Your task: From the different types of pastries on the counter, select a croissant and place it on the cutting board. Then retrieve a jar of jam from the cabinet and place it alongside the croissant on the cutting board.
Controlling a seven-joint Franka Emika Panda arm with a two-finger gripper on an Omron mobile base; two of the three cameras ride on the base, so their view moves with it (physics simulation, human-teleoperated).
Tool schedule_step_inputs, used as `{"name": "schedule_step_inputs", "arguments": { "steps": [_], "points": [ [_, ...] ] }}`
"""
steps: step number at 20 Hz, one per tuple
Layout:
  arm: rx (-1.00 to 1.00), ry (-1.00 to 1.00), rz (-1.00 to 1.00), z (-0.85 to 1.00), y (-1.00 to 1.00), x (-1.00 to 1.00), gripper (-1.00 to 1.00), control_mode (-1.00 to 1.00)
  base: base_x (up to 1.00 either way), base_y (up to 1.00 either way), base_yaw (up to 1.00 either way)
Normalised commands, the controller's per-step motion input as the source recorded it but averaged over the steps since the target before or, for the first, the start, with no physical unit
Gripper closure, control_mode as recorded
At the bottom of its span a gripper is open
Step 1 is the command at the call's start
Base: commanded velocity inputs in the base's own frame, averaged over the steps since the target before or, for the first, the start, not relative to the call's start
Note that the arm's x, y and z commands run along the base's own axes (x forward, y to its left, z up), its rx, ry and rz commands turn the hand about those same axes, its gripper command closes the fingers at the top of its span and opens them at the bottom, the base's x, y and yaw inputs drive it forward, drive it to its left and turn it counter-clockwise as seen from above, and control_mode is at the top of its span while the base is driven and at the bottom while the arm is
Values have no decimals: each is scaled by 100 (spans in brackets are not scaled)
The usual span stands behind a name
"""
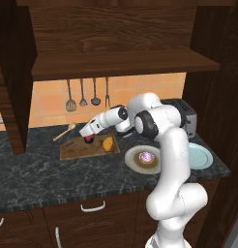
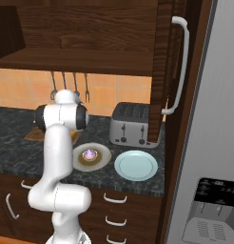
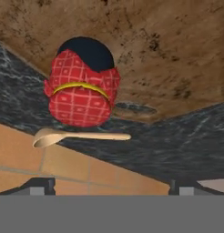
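Note:
The brown cutting board point(image 1: 75, 151) lies on the dark marbled counter point(image 1: 53, 177). The golden croissant point(image 1: 107, 143) rests on the board's right part. The jar of jam point(image 1: 89, 140), red lid over a dark body, stands on the board's far side, left of the croissant. My gripper point(image 1: 86, 132) hangs just above the jar. In the hand view the jar point(image 3: 83, 84) sits on the board point(image 3: 168, 50), well clear of my open gripper point(image 3: 113, 186), whose fingertips point(image 3: 38, 185) stand wide apart with nothing between them. The round purple-topped pastry point(image 1: 147, 156) lies on a brown plate point(image 1: 133, 163).
A wooden spoon point(image 1: 65, 131) lies on the counter behind the board. To the right are a light blue plate point(image 1: 202, 156) and a toaster point(image 1: 189, 116). Several utensils point(image 1: 82, 94) hang on the tiled wall under the cabinet shelf point(image 1: 121, 63). A tall cabinet side point(image 2: 161, 71) stands right of the toaster.

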Motion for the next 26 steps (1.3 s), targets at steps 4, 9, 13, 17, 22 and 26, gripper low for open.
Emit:
{"name": "schedule_step_inputs", "arguments": {
  "steps": [4, 9, 13, 17, 22, 26],
  "points": [
    [1, -23, 0, 0, 0, -100, -100, -100, 0, 0, 0],
    [-1, -30, 0, -32, 0, -100, -100, -100, 0, 0, 0],
    [-1, -31, 0, -41, 0, -100, -100, -100, 0, 0, 0],
    [-1, -34, 0, -31, 1, -100, -100, -100, 0, 0, 0],
    [0, -37, 0, -25, 5, -100, -100, -100, 0, 0, 0],
    [-1, -38, 0, -24, 23, -100, -100, -100, 0, 0, 0]
  ]
}}
